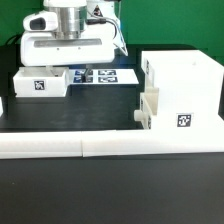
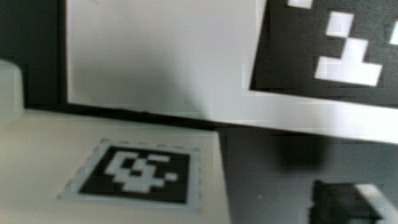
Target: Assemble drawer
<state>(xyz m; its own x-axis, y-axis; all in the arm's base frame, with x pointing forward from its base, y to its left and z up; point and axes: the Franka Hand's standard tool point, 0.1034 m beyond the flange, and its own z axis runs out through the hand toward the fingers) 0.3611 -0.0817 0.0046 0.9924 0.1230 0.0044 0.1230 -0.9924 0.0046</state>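
The tall white box shell [image 1: 186, 85] stands at the exterior view's right, with a marker on its front. One small knobbed tray [image 1: 148, 108] sits partly in the shell's open side. The second small tray [image 1: 40, 84] lies at the left with a marker on its front. It also shows in the wrist view [image 2: 143, 172]. My gripper [image 1: 62, 66] hangs low at the right end of this tray. Its fingers are partly hidden in the exterior view. In the wrist view one dark fingertip [image 2: 365, 200] shows far out to the side over the black table, so the jaws stand wide apart and hold nothing.
The marker board [image 1: 102, 75] lies flat behind the tray, and its large tag fills part of the wrist view [image 2: 338, 50]. A long low white border wall [image 1: 110, 148] runs along the front of the black table.
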